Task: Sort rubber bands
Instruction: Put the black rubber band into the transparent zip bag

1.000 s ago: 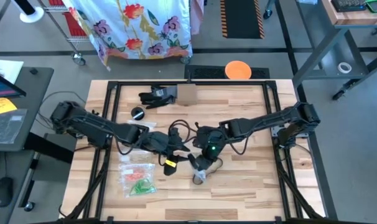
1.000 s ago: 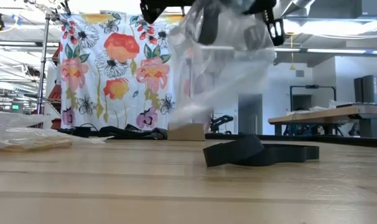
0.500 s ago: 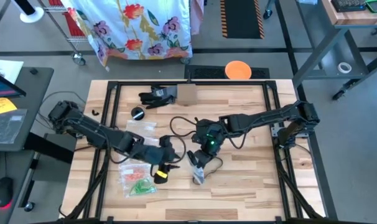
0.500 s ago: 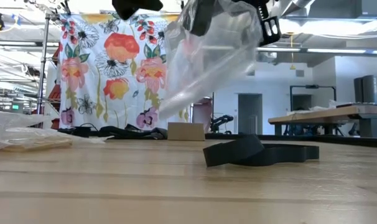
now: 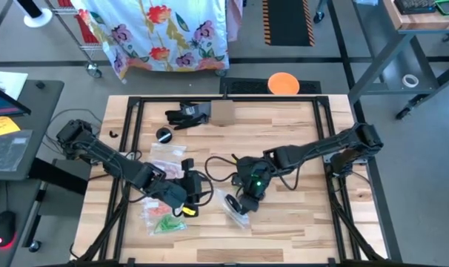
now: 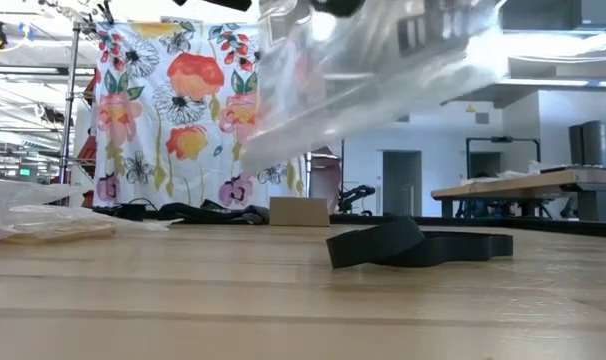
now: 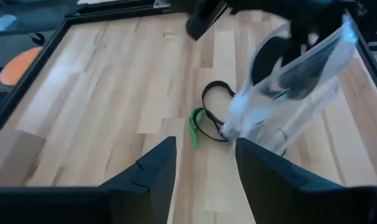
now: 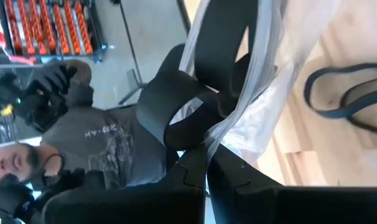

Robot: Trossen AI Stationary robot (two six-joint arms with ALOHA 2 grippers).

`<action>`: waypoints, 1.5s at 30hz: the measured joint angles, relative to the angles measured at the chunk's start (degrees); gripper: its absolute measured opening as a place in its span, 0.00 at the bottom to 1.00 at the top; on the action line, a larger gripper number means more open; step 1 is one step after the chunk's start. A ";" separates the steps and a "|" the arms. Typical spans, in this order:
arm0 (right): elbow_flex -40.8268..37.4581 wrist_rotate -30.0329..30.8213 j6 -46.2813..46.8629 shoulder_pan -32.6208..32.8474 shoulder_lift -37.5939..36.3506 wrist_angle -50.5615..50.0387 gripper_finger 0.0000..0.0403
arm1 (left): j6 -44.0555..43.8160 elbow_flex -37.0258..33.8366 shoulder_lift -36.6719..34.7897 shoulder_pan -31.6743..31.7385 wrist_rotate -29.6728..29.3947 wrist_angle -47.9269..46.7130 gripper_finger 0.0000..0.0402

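High view shows the right tool (image 5: 243,202) over the middle of the counter (image 5: 298,222), its fingers pinched tight on the edge of a clear bag (image 5: 232,206) holding wide black bands (image 8: 176,118). The left tool (image 5: 186,199) hangs just to its left with fingers spread and nothing between them. Green and orange rubber bands (image 5: 165,216) lie in clear bags on the counter just left of that tool, and one green band (image 7: 194,126) lies beside a black loop (image 7: 210,112) ahead of its fingers.

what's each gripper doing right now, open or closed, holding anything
Left gripper: open, nothing between its fingers.
Right gripper: shut on the edge of a clear plastic bag with black bands inside, held up off the table.
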 joint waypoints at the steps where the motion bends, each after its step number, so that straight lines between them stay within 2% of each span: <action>1: 0.00 0.00 0.04 0.39 -0.13 0.16 0.00 | -0.35 0.00 0.14 0.17 0.16 -0.03 0.40; 10: 0.00 0.90 -0.08 1.24 -0.33 0.91 0.00 | -3.09 0.02 2.43 -0.13 5.94 5.25 0.40; 20: 0.00 1.13 0.11 1.22 -0.33 2.21 0.00 | -4.10 -0.11 5.85 0.95 4.18 3.13 0.40; 28: 0.00 1.11 0.26 1.26 -0.33 2.93 0.00 | -3.07 -0.09 5.82 1.66 7.52 7.08 0.39; 31: 0.00 1.11 0.38 1.26 -0.33 2.91 0.00 | -4.82 -0.09 5.92 2.30 7.57 6.87 0.33; 36: 0.00 1.11 1.49 1.21 -0.33 3.00 0.00 | -5.10 -0.09 5.92 2.24 7.68 6.92 0.04; 41: 0.00 1.16 7.87 0.03 -0.32 2.81 0.00 | -4.54 0.30 5.27 1.31 8.03 6.68 0.01; 45: 0.02 0.77 7.41 -0.53 -0.33 2.55 0.00 | -3.85 0.55 4.21 0.38 8.08 7.68 0.00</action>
